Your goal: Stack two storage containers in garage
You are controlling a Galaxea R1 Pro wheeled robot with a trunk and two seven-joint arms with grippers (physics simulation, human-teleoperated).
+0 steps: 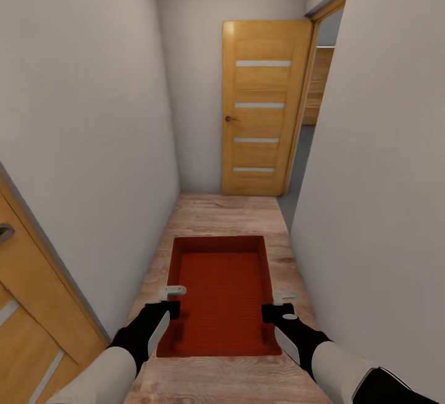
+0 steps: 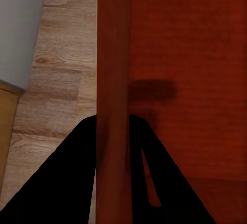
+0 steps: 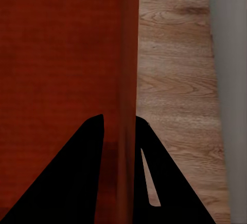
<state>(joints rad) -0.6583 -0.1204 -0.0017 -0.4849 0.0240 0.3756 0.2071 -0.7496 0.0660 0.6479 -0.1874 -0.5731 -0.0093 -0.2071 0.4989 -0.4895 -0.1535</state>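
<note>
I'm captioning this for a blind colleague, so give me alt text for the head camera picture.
An orange-red storage container is carried between the left gripper and right gripper, each clamped on a side wall, in a narrow grey-walled corridor with a wood-plank floor. Ahead, a wooden door stands open.

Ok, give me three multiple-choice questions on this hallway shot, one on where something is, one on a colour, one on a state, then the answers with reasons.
1. Where is the open door?
A. far end of the hallway
B. behind the container
C. on the ceiling

2. What colour is the storage container?
A. blue
B. orange-red
C. green

3. How is the container held?
A. by one gripper alone
B. lying on the floor untouched
C. by both grippers, one on each side wall

Answers: 1 A, it stands at the corridor's end; 2 B, its inside is orange-red; 3 C, the left gripper and right gripper each straddle a side wall.
</note>
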